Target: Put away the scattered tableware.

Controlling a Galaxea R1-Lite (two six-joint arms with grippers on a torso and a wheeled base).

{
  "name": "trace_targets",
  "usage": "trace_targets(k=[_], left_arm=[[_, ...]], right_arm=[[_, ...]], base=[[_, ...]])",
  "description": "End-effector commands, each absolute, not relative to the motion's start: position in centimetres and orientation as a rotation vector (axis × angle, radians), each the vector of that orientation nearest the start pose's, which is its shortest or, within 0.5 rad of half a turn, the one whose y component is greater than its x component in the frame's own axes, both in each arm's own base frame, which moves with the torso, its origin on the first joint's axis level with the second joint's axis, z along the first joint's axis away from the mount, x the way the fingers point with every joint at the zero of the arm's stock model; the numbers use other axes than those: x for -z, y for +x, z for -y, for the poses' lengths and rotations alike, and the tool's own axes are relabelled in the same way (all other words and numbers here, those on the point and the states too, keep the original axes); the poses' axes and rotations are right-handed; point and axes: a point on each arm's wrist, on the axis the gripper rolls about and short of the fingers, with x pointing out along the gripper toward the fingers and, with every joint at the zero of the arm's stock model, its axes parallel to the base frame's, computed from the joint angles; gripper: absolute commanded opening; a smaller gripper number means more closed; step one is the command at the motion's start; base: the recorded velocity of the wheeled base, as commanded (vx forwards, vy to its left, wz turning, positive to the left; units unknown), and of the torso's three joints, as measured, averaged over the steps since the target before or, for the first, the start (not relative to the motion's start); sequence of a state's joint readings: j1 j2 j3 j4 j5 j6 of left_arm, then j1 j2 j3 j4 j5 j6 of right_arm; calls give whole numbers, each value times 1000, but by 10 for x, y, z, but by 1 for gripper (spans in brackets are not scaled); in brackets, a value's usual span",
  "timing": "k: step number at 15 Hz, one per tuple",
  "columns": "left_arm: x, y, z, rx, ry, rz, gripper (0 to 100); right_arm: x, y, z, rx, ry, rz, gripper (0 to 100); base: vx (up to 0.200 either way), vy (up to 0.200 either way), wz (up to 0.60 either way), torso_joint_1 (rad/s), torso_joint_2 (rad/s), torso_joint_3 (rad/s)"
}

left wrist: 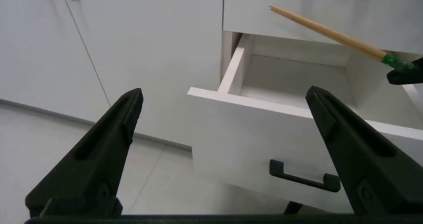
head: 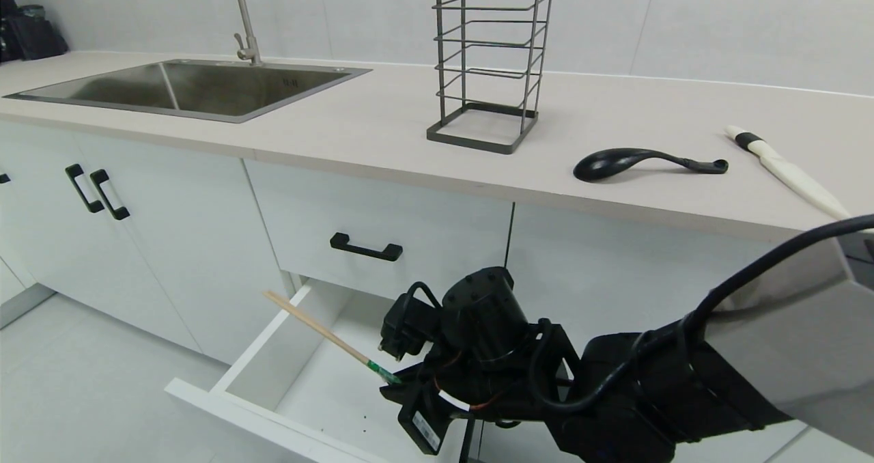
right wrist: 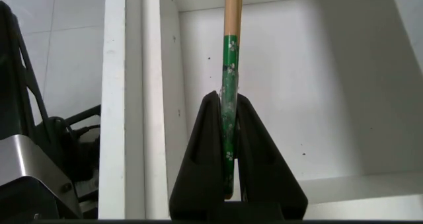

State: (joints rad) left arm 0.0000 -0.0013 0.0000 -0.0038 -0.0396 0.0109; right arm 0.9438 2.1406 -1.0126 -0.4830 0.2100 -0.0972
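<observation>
From the head camera I see my right gripper [head: 395,380] in the lower middle of the frame, clamped on the green-patterned end of a wooden chopstick [head: 321,330]. The stick slants up and to the left from the fingers, over the open drawer [head: 259,343]. In the right wrist view the gripper [right wrist: 229,102] is pinched tight on the green section of the chopstick [right wrist: 231,45], with the white drawer floor [right wrist: 317,85] beneath it and the bare wood running on past the fingertips.

My left gripper [left wrist: 225,95] is spread wide with nothing between its fingers. It faces the front panel of the drawer [left wrist: 277,151], and beyond it the chopstick [left wrist: 324,29] angles across the opening.

On the countertop [head: 382,128], at the right of the head view, a black ladle [head: 614,162] lies on its side. Just right of it lies a cream-coloured utensil [head: 785,169] with a black band near one end; I can't tell what kind it is. A dark wire rack [head: 488,60] stands upright at the upper middle. A steel sink [head: 184,87] with its faucet [head: 242,16] sits at the upper left.
</observation>
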Motion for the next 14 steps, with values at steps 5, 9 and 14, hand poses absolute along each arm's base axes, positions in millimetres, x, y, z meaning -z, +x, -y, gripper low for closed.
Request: trace_targets(k=[5,9,14], left_arm=[[-76,-23,1,40,11,5,100],[-76,-23,1,40,11,5,100],[-76,-23,1,40,11,5,100]], right_arm=[[-55,234,-314,-1127,-349,-592,0],[-56,242,-317,-1123,-369,-560,0],[-35,255,-324,-1112,-383,-584,0]], base=[[0,0,0,0,0,0],[0,0,0,0,0,0],[0,0,0,0,0,0]])
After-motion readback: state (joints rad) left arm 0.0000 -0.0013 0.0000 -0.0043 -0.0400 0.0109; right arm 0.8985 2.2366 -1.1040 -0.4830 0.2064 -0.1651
